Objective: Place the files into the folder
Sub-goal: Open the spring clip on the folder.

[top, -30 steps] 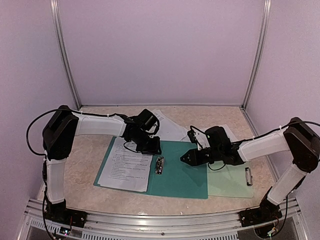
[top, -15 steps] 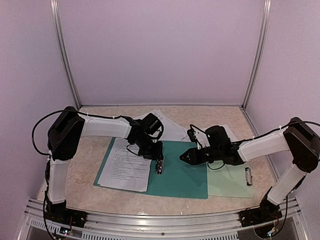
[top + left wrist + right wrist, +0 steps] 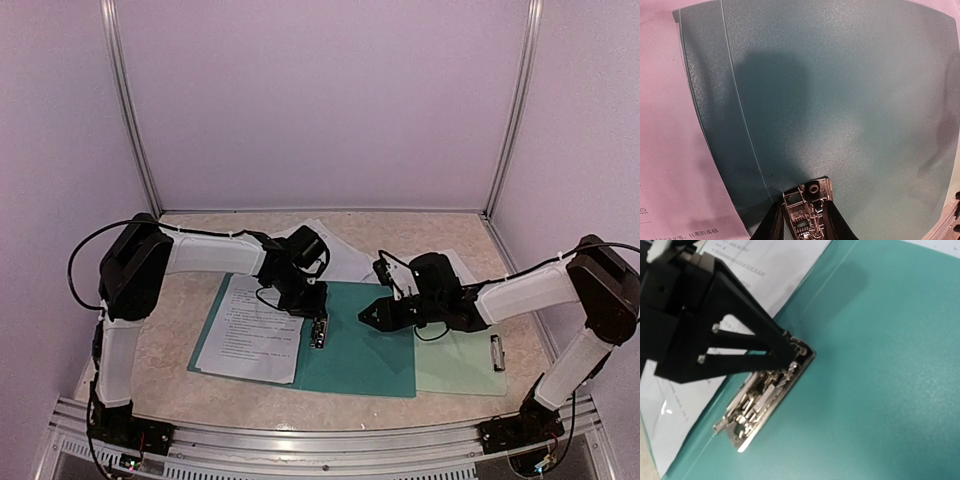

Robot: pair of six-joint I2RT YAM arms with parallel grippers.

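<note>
The folder [image 3: 365, 350] lies open and flat at the table's middle, dark teal, also filling the left wrist view [image 3: 840, 100] and the right wrist view [image 3: 880, 365]. One printed white sheet of the files [image 3: 255, 330] rests on its left half, and more sheets [image 3: 340, 255] lie behind it. A metal clip [image 3: 319, 333] sits on the spine. My left gripper [image 3: 308, 303] reaches down on the clip's far end, its fingers [image 3: 771, 225] closing in from both sides of the clip [image 3: 807, 210]. My right gripper [image 3: 368, 315] hovers above the folder's right half, empty; its own fingers are out of its wrist view.
A pale mint clipboard [image 3: 460, 360] with a metal clip [image 3: 497, 352] lies right of the folder, partly under the right arm. Pale walls and metal posts close in the back and both sides. The left gripper [image 3: 785, 347] stands close in front of the right wrist camera.
My left gripper has shifted down onto the clip's far end, and its jaws have narrowed. The right gripper has edged slightly left.
</note>
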